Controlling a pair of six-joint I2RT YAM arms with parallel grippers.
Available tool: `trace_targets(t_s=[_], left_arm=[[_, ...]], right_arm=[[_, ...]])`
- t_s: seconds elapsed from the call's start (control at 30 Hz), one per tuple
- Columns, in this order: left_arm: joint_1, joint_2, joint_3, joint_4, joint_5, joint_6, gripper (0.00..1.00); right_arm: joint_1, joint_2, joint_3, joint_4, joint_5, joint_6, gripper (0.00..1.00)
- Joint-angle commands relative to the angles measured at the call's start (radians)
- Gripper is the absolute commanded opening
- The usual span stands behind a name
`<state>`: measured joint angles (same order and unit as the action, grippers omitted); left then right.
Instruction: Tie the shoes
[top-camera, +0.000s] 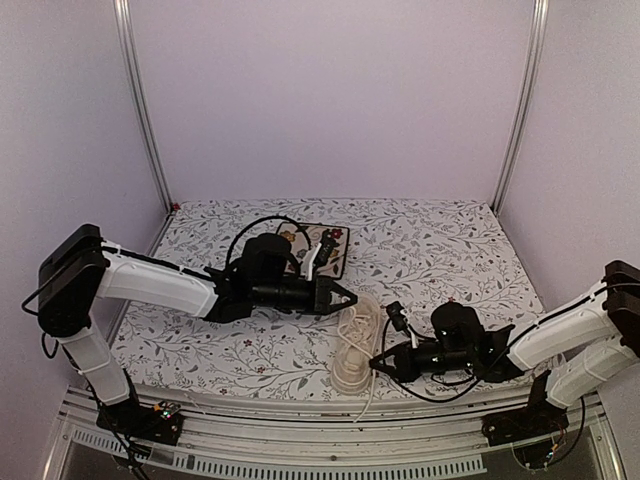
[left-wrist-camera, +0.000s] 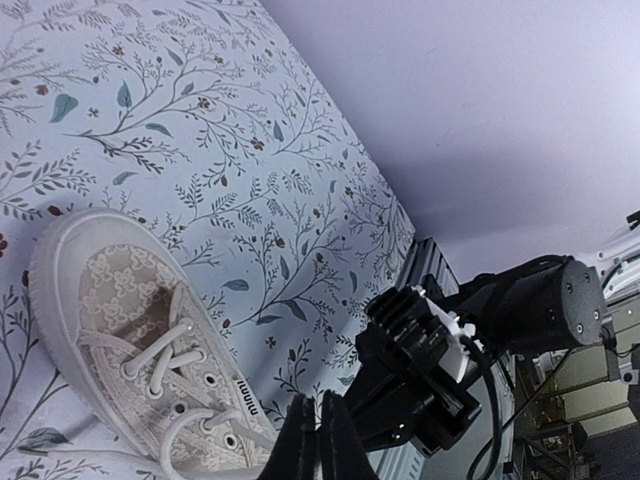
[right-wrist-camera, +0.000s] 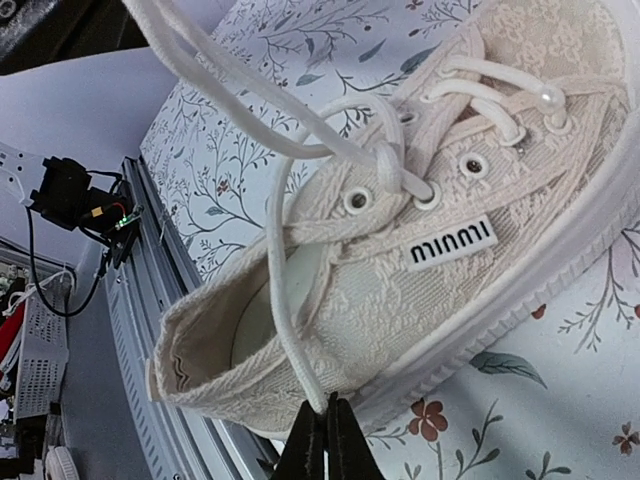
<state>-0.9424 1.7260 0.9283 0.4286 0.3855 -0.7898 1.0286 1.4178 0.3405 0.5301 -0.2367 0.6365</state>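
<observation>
Cream low-top canvas sneaker (top-camera: 355, 350) lies on the floral-print tabletop (top-camera: 450, 250) near the front edge, between the two arms. Its heel opening faces the arm bases and its toe points away. Cream laces (right-wrist-camera: 275, 250) are threaded through the eyelets but no knot or bow is formed yet.

Right gripper (right-wrist-camera: 325, 425): jaws pressed together, pinching one lace strand just past the heel collar. The strand bows in a loose curve from the top eyelet, so it looks held without tension.

Left gripper (left-wrist-camera: 318, 440): jaws closed, hovering over the toe end. A lace curves right up to the tips, so it is probably gripping the other strand, but the contact sits at the frame edge and is not fully clear. In the right wrist view a second strand rises out of the top of the picture, which fits that.

The two strands are pulled to opposite sides, likely a setup for crossing them. This is an early stage of the tie.

Square floral plate with dark rim (top-camera: 343, 255) sits behind the left arm, apart from the sneaker and not involved.
</observation>
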Motion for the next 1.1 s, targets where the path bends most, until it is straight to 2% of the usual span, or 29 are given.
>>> trace_targets(t_s=[0.0,0.13,0.3,0.57,0.83,1.07], left_arm=[[0.008,0.008,-0.012,0.021,0.011,0.004,0.00],[0.006,0.005,-0.015,0.027,0.019,0.012,0.00],[0.004,0.005,-0.015,0.031,0.032,0.028,0.00],[-0.005,0.008,-0.038,0.066,0.048,0.036,0.00],[-0.027,-0.036,-0.143,0.038,0.026,0.072,0.00],[-0.041,-0.106,-0.258,-0.039,-0.028,0.054,0.26]], right_arm=[[0.004,-0.101,-0.006,-0.049,0.118,0.059,0.03],[-0.018,-0.151,0.060,-0.215,0.187,0.061,0.02],[-0.090,-0.106,0.171,-0.348,0.192,0.008,0.02],[-0.124,0.047,0.345,-0.429,0.145,-0.068,0.02],[-0.123,0.049,0.308,-0.405,0.063,-0.059,0.02],[-0.124,0.040,0.290,-0.405,0.011,-0.066,0.02]])
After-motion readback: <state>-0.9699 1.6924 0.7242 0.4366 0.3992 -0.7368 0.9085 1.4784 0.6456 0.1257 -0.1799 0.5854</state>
